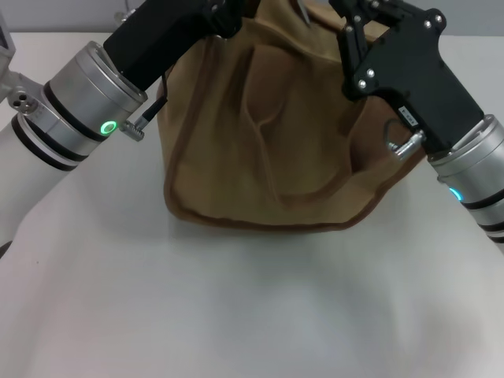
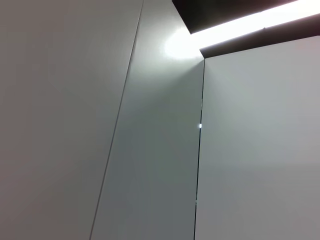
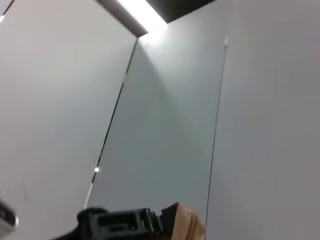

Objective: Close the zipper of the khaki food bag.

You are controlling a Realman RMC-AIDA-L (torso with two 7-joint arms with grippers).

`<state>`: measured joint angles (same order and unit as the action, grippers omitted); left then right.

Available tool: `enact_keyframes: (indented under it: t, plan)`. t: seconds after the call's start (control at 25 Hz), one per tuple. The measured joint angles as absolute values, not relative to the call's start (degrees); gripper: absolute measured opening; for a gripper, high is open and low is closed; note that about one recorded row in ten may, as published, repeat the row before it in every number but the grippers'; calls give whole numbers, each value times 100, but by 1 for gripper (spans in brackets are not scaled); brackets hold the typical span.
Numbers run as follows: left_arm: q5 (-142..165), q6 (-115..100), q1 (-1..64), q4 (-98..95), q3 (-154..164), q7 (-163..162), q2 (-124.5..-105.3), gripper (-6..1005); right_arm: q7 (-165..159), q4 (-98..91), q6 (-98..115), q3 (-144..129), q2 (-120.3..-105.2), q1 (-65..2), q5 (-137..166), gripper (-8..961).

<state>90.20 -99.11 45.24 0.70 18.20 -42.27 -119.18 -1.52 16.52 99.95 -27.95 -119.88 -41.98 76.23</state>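
At upper centre of the head view, the khaki food bag (image 1: pixel 268 134) is set on a white table (image 1: pixel 236 307) — a boxy tan canvas form with darker brown piping along its lower edge and a looped handle lying against its front face. The bag's top runs past the upper frame edge; the zipper is not visible in any view.

Left gripper (image 1: pixel 224 17): placed at the bag's upper left corner, black housing against the canvas; whether its fingers are apart or together cannot be told. Left arm, with silver wrist ring and green light, is entered from the left edge.

Right gripper (image 1: pixel 358 31): placed at the bag's upper right corner, black body over the canvas; its fingers are nearly closed.

Left wrist view: only pale wall panels and a bright light strip are shown. Right wrist view: similar panels — plus a black part and a tan scrap of fabric (image 3: pixel 185 225) at lower centre of the frame.
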Motion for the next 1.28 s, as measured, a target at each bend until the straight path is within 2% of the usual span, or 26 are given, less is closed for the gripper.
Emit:
enact_keyframes:
  t: [0.2, 0.52, 1.28]
  plan:
    - [9025, -9924, 4551, 71, 1820, -4227, -11918, 21, -505, 1641, 9844, -2813, -11988, -4229, 7768, 126]
    - [9031, -9943, 4584, 133, 1820, -4227, -11918, 22, -466, 1719, 9694, -2608, -11988, -4231, 7964, 318]
    - [9031, -9914, 4612, 150, 1819, -4218, -11918, 22, -454, 1754, 9535, -2308, -11988, -4272, 8041, 306]
